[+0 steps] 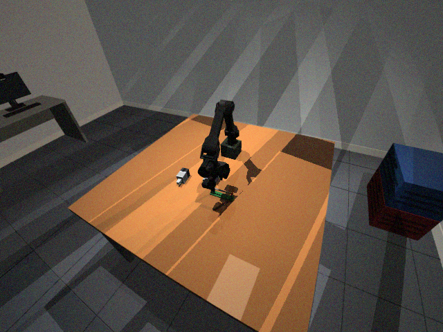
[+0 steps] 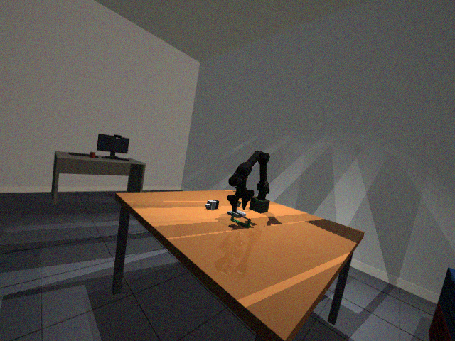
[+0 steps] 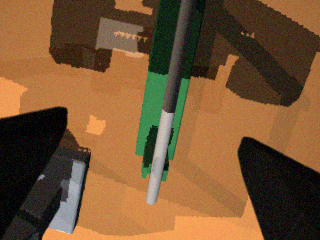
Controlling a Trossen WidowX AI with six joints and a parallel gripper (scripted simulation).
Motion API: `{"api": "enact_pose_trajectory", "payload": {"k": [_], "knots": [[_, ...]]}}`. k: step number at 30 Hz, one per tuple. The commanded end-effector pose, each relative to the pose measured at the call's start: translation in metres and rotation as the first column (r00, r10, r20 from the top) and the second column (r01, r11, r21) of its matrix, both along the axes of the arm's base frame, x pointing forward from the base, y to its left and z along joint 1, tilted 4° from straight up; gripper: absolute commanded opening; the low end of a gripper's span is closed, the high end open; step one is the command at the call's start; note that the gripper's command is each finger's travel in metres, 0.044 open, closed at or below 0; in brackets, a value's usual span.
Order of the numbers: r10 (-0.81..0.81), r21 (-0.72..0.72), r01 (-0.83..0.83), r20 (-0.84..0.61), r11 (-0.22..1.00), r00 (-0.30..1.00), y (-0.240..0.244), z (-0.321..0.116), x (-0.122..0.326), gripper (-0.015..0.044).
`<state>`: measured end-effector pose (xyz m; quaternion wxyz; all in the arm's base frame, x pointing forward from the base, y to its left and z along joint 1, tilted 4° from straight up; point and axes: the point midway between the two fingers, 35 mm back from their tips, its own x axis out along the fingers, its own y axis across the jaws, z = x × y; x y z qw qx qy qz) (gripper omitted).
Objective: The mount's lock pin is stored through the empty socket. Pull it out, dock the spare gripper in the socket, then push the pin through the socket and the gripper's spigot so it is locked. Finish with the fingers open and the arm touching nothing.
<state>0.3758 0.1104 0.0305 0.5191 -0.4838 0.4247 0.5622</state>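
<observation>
My gripper [image 1: 217, 185] [image 2: 239, 209] [image 3: 156, 131] is open wide, with nothing between its fingers. In the wrist view its fingertips stand apart on either side of the long, thin grey and white pin [image 3: 157, 165]. The pin lies lengthwise over a narrow green holder [image 1: 223, 196] [image 2: 239, 222] [image 3: 152, 105], its pale end reaching past the holder's near end. A light grey part [image 2: 240, 213] [image 3: 71, 202] is low beside the holder, partly behind the left finger. A white and black block with a narrow nose [image 1: 182, 176] [image 2: 212, 204] stands apart. Which is mount or spare gripper I cannot tell.
The arm's dark base [image 1: 230, 148] [image 2: 259, 204] stands on the wooden table [image 1: 271, 228] [image 2: 279, 256], behind the holder. Shadows fall around the holder. A desk with a monitor [image 1: 14, 89] [image 2: 113, 143] and blue and red crates [image 1: 411, 185] stand off the table.
</observation>
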Motion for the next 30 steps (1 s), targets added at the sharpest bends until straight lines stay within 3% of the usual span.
{"api": "enact_pose_trajectory", "payload": {"k": [1,21,30], "knots": [[0.0,0.0,0.0,0.001,1.0,1.0,-0.001,0.011,0.0,0.044],[-0.006,-0.006,0.006,-0.025,1.0,1.0,-0.003,0.043,-0.003,0.044],[-0.006,-0.006,0.006,-0.025,1.0,1.0,-0.008,0.099,-0.005,0.044]]}}
